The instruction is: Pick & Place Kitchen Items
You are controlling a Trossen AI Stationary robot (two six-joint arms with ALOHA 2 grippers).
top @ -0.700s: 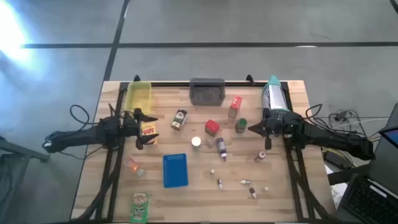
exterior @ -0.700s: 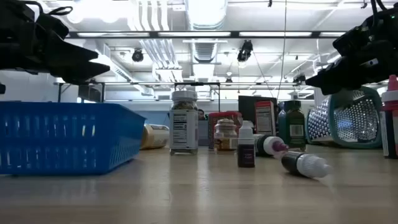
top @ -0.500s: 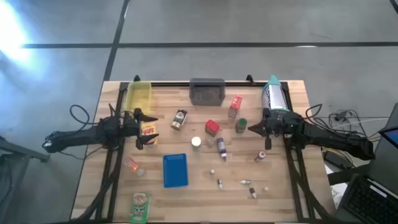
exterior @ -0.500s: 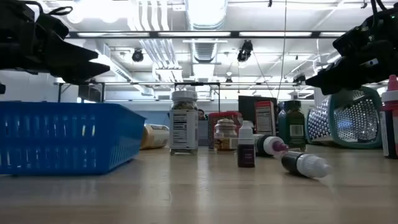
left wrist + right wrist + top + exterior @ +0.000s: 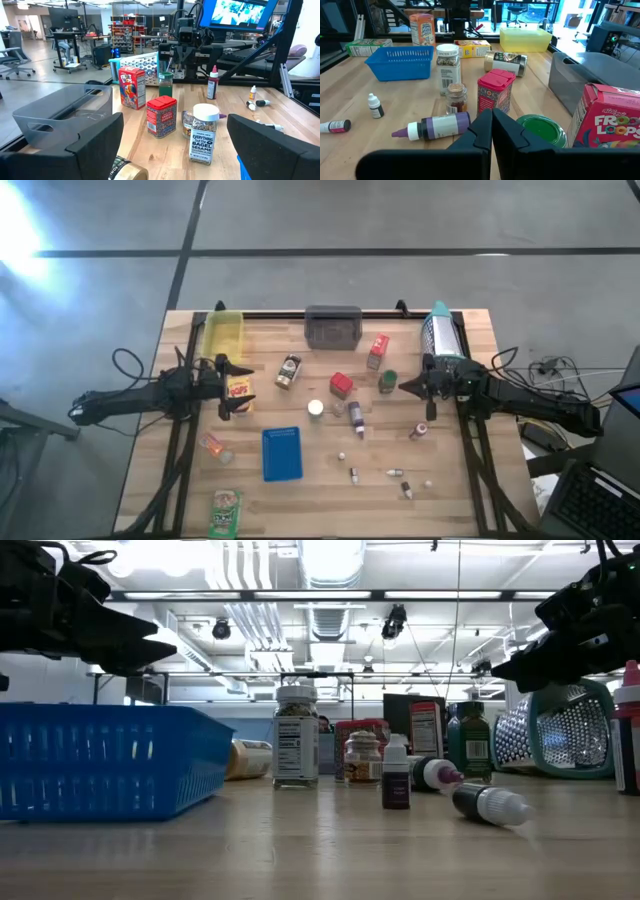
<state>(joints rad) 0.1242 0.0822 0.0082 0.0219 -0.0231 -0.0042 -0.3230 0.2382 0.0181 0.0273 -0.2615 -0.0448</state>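
- The left gripper is hovering over the left side of the table, with its two fingers spread wide and nothing held between them.
- A small yellow box is lying flat on the wood right under those open fingers; of all the groceries it is the closest to this arm.
- In the overhead view the box's long side is running from the near edge toward the far edge of the table, while the arm is reaching in from the left, so the fingers look to be sitting at the box's two ends; a straight drop would probably bracket it.
- The right gripper is waiting on the right side with its fingers pressed together and empty, just beside a green-lidded jar.
- A yellow bin is standing just beyond the left gripper at the far edge, and a blue basket is sitting nearer the front.
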